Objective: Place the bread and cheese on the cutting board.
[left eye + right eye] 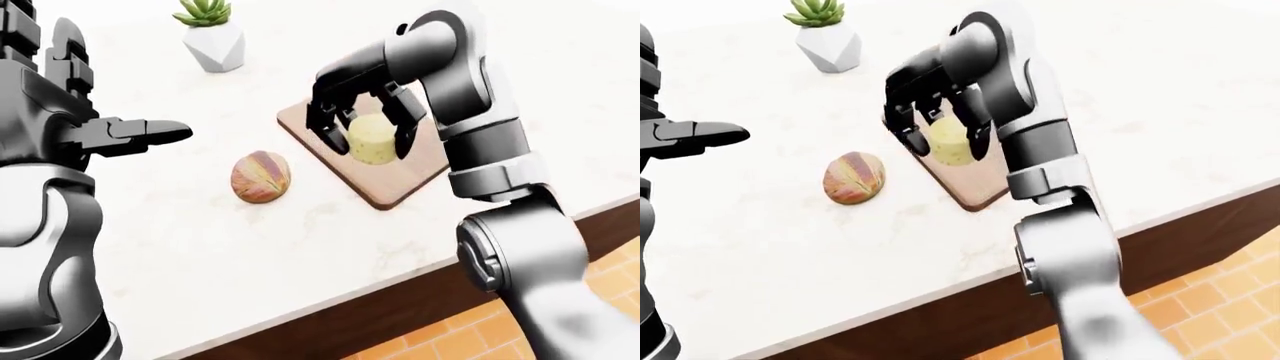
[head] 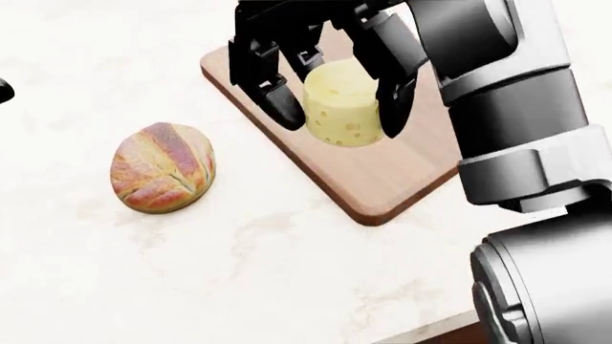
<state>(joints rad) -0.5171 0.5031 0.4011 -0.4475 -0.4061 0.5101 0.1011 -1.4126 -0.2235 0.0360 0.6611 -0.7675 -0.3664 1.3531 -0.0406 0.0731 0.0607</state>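
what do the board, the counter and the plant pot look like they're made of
Board: looks like wood, matte, with straight grain lines and a darker edge.
Counter: pale stone, perhaps marble, with faint cloudy veins and a low sheen.
Plant pot: white, faceted and matte, maybe ceramic or concrete; too small to tell which.
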